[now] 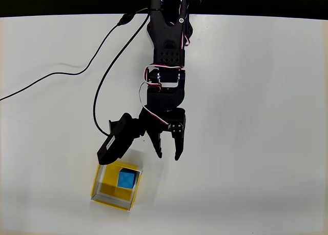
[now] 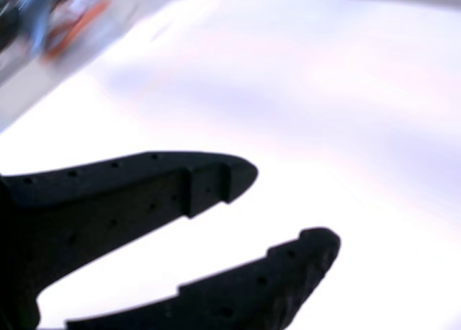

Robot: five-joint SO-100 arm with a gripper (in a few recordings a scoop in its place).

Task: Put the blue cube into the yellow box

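Tool (image 1: 168, 156) parted, empty | blue cube (image 1: 126, 179) inside yellow box (image 1: 100, 176)

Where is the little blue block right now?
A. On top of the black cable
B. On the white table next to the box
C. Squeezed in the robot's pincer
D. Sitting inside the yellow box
D. In the overhead view the blue block sits on the floor of the yellow box, while the pincer hangs open and empty over the white table beside it.
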